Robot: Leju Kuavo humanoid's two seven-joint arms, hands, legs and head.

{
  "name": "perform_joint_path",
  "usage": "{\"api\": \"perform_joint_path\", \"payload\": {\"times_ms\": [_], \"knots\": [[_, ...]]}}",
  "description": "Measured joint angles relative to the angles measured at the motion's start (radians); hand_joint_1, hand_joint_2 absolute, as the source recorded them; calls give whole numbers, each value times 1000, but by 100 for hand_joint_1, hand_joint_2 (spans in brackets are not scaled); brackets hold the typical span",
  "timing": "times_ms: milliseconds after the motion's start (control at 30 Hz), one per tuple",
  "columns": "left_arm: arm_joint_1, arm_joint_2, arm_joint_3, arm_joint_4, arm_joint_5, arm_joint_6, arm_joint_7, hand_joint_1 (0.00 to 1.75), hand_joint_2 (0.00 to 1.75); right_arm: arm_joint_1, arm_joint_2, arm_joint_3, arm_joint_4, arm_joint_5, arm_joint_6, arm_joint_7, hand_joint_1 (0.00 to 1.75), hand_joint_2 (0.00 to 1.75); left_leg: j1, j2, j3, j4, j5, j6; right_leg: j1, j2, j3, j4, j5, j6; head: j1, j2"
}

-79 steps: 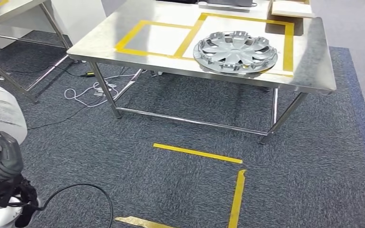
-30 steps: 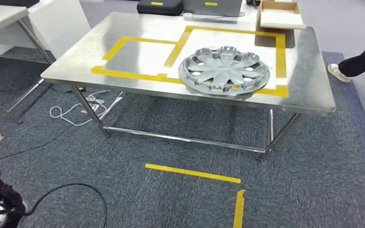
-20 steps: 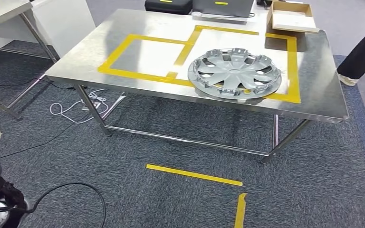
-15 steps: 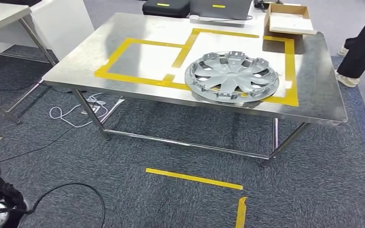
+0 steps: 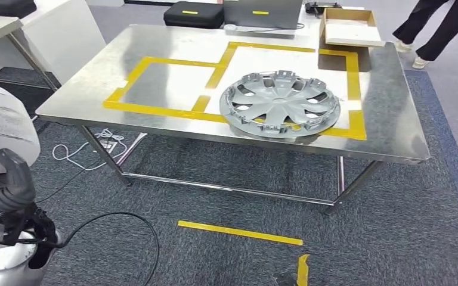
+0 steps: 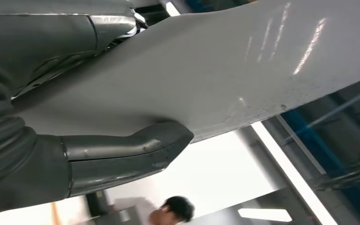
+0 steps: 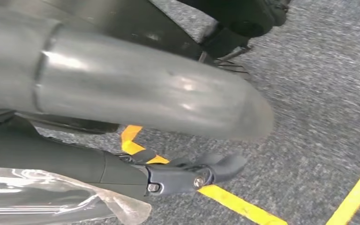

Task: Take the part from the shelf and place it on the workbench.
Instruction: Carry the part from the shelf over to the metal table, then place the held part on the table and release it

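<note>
The white part [image 5: 0, 128] is clamped in the left hand [image 6: 75, 140], low beside the robot, well short of the workbench [image 5: 387, 119]. Right hand [image 7: 122, 136]: open and empty. It could snag the table edge or hit the hubcap [image 5: 280, 104].

Counter [image 5: 387, 107]: left taped square [image 5: 167, 83] is free for you; hubcap [image 5: 280, 104] fills right one, cardboard box [image 5: 349, 27] & laptop [image 5: 262, 13] block far edge.

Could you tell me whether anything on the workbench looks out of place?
Slightly: the hubcap sits on the workbench overlapping the near edge of the right-hand yellow tape outline, rather than fully inside it. Nothing looks spilled or damaged.
</note>
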Motion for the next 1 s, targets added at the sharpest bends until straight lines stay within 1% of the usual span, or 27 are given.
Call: {"api": "perform_joint_path", "payload": {"times_ms": [33,100,133,167,200,267,300,333,367,433,467,500,567,600,633,667,700,733,767,800,833,867,900,933,967,1000], "knots": [[-2,-1,-2,4,1,0,0,175,175,-2,0,-1,-1,0,0,-2,0,0,-2,0,-2,-9,-7,8,1,0,3,-1,0,8,-1,0],[-7,-4,-6,8,3,0,1,175,175,-3,0,-3,-2,0,1,-4,0,0,-1,-2,11,-21,-3,25,1,-2,8,0,-5,21,0,0],[-10,-6,-7,9,3,1,1,175,175,-4,1,-5,-3,0,1,-5,0,0,1,-2,21,-23,-5,32,1,-3,6,16,-13,25,1,0],[-13,-7,-9,10,3,1,1,175,175,-6,2,-6,-4,-1,2,-6,0,0,2,-2,31,-25,-8,38,0,-4,-11,48,-30,28,2,0],[-17,-9,-11,11,3,1,1,175,175,-8,2,-7,-5,-1,2,-7,0,0,2,-2,37,-26,-12,43,0,-4,-44,102,-51,30,4,0],[-21,-11,-15,13,3,1,1,175,175,-10,3,-8,-5,-2,1,-7,0,0,0,-2,45,-26,-22,48,0,-5,-135,232,-95,35,6,0],[-21,-12,-18,14,3,2,1,175,175,-9,3,-8,-5,-2,1,-6,0,0,-1,-2,51,-26,-29,49,0,-5,-173,272,-101,36,6,0],[-21,-12,-20,16,3,2,1,175,175,-7,3,-9,-6,-3,1,-6,0,0,-2,-3,60,-26,-37,49,0,-5,-195,277,-87,35,6,0],[-21,-13,-21,18,3,2,1,175,175,-7,3,-9,-6,-4,1,-6,0,0,-4,-4,72,-26,-46,48,1,-4,-198,245,-54,31,6,0],[-23,-14,-22,20,3,2,1,175,175,-6,3,-9,-6,-5,1,-5,0,0,-7,-4,97,-26,-66,46,6,-4,-170,120,42,15,6,0],[-24,-15,-22,22,3,2,1,175,175,-6,3,-10,-6,-5,1,-5,0,0,-8,-4,105,-27,-74,43,9,-5,-156,69,67,8,4,0],[-25,-16,-22,23,3,2,1,175,175,-5,3,-10,-6,-5,0,-5,0,0,-7,-5,110,-29,-82,38,13,-5,-143,38,81,1,3,0],[-26,-17,-23,26,3,2,1,175,175,-4,4,-10,-7,-5,0,-5,0,0,-6,-6,120,-27,-86,26,18,-6,-128,19,76,-10,0,0],[-26,-18,-23,27,4,3,1,175,175,-4,5,-11,-8,-5,0,-5,0,0,-5,-6,125,-21,-87,21,16,-6,-113,12,81,-15,0,0],[-27,-18,-23,27,3,3,1,175,175,-4,5,-12,-8,-5,-1,-6,0,0,-5,-5,126,-4,-86,17,14,-7,-100,5,82,-19,-1,0],[-28,-18,-24,28,3,3,1,175,175,-5,5,-13,-8,-5,-1,-6,0,0,-4,-5,113,28,-89,13,10,-7,-83,0,80,-23,-1,0],[-29,-18,-24,28,3,3,1,175,175,-7,5,-14,-8,-5,-2,-6,0,0,-2,-4,86,78,-100,8,7,-7,-71,-4,76,-26,-3,0],[-29,-18,-24,28,3,3,1,175,175,-8,5,-15,-8,-5,-2,-6,0,0,-1,-4,49,136,-119,2,6,-7,-63,-5,69,-28,-4,0],[-29,-18,-24,29,4,4,0,175,175,-8,5,-16,-9,-5,-2,-6,0,0,1,-4,9,191,-145,-5,4,-6,-55,-5,62,-29,-4,0],[-28,-18,-24,30,4,5,0,175,175,-6,5,-17,-9,-5,-2,-6,0,0,4,-4,-24,225,-168,-10,3,-5,-46,-5,53,-28,-4,0],[-27,-19,-24,30,4,6,0,175,175,-5,5,-17,-9,-5,-2,-6,0,0,6,-4,-44,229,-175,-14,1,-4,-35,-5,44,-27,-4,0],[-27,-19,-24,31,4,6,0,175,175,-4,5,-17,-9,-5,-2,-6,0,0,8,-4,-49,204,-160,-17,-1,-2,-22,-5,34,-24,-4,0],[-27,-18,-24,31,4,6,0,175,175,-3,5,-17,-9,-5,-2,-6,0,0,10,-3,-43,152,-118,-18,-3,-2,-8,-5,24,-21,-4,0],[-27,-19,-25,32,4,6,0,175,175,-3,5,-17,-9,-5,-2,-6,0,0,12,-2,-33,90,-59,-20,-4,-1,2,-5,12,-15,-5,0],[-27,-19,-25,33,4,6,0,175,175,-4,6,-17,-9,-5,-2,-6,0,0,12,-1,-25,39,-20,-17,-4,0,10,-5,3,-8,-5,0],[-27,-19,-25,35,4,6,1,175,175,-4,6,-17,-9,-5,-2,-6,0,0,10,0,-21,6,8,-11,-4,0,12,-6,-6,0,-5,0]]}}
